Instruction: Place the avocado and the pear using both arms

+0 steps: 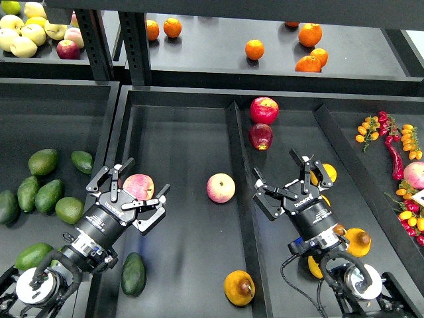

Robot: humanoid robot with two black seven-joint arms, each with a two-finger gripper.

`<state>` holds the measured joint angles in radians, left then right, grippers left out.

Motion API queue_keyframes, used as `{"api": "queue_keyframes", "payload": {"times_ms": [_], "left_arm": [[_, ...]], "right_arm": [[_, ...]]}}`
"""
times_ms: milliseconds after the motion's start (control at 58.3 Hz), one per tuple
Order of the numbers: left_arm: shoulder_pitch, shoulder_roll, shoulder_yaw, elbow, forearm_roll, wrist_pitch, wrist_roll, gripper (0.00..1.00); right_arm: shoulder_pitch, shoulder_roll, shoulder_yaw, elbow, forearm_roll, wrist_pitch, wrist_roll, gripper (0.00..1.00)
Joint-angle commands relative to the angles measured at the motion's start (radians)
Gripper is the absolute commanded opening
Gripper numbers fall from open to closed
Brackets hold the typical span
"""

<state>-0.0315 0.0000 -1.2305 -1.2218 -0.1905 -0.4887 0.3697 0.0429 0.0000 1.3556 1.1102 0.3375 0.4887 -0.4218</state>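
Black display trays point(185, 106) with raised dividers fill the view, like a shop's fruit section, with a darker shelf above holding oranges point(308, 46) and, at far left, pale yellow pears point(23, 30).

The left gripper point(136, 192) reaches over the middle tray. Its two black fingers are spread wide and hold nothing; a pink-and-yellow apple point(138, 186) shows on the tray between the spread fingers, seemingly beneath them. The right gripper point(288, 179) hovers over the next tray to the right, fingers likewise spread apart and empty, with yellow fruit partly hidden behind it.

The avocado point(133, 273), dark green and egg-shaped, lies on the middle tray near the lower edge, just beside the left arm's wrist and well behind its fingers. The pear point(239, 287), deep orange-yellow with a brown blotch and short stem, lies near the divider at the bottom of the same tray. Another pink apple point(220, 187) sits between the two grippers, and red apples point(263, 119) lie further back. Lighter green avocados point(46, 185) are clustered in the left tray.

Both target fruits look firm, smooth and prone to roll. A grasp across the widest middle of each, fingers closing on opposite flanks, would likely be steadiest; the pear's tapering stem end may slip.
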Motion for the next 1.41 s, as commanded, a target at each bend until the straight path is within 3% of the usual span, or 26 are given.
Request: {"api": "queue_keyframes", "payload": {"times_ms": [0, 1029, 1389], "left_arm": [[0.005, 0.000, -0.003, -0.005, -0.001, 0.000, 0.003, 1.00], [0.071, 0.000, 0.008, 0.015, 0.000, 0.000, 0.005, 1.00], [0.058, 0.000, -0.001, 0.016, 0.049, 0.000, 0.029, 1.00]], "right_arm": [[-0.001, 0.000, 0.002, 0.002, 0.000, 0.000, 0.001, 0.99], [-0.018, 0.000, 0.010, 0.008, 0.000, 0.000, 0.000, 0.99], [-0.023, 0.000, 0.014, 0.010, 0.000, 0.000, 0.000, 0.99]]}}
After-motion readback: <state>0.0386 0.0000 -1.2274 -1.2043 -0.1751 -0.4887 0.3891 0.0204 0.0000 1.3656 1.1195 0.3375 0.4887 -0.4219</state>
